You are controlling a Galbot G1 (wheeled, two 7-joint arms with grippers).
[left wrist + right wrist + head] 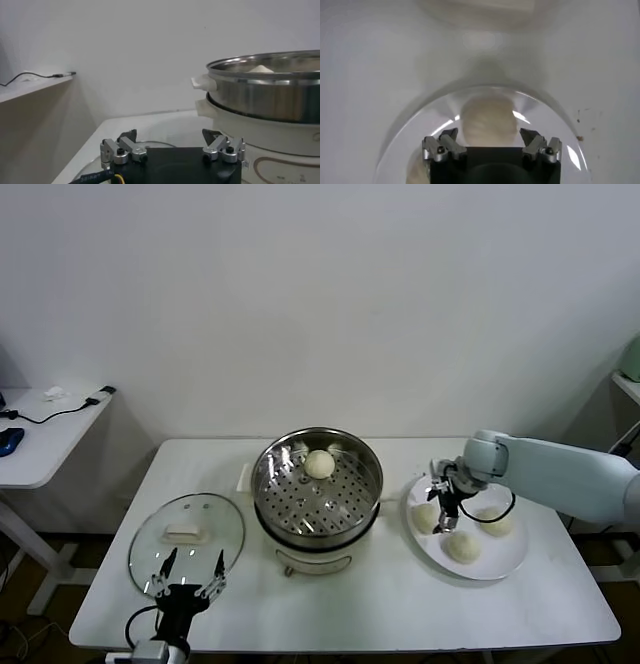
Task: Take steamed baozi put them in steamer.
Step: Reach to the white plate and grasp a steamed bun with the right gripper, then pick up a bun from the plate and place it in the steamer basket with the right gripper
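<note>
Pale blue-grey right arm with a rounded wrist joint and black cable loop; black gripper bodies, silver metal finger links with dark screws on right gripper and left gripper

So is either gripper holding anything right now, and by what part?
Nothing is held. The right gripper is open around the plate's left baozi, fingers either side, not yet closed. The left gripper waits open by the glass lid.
</note>
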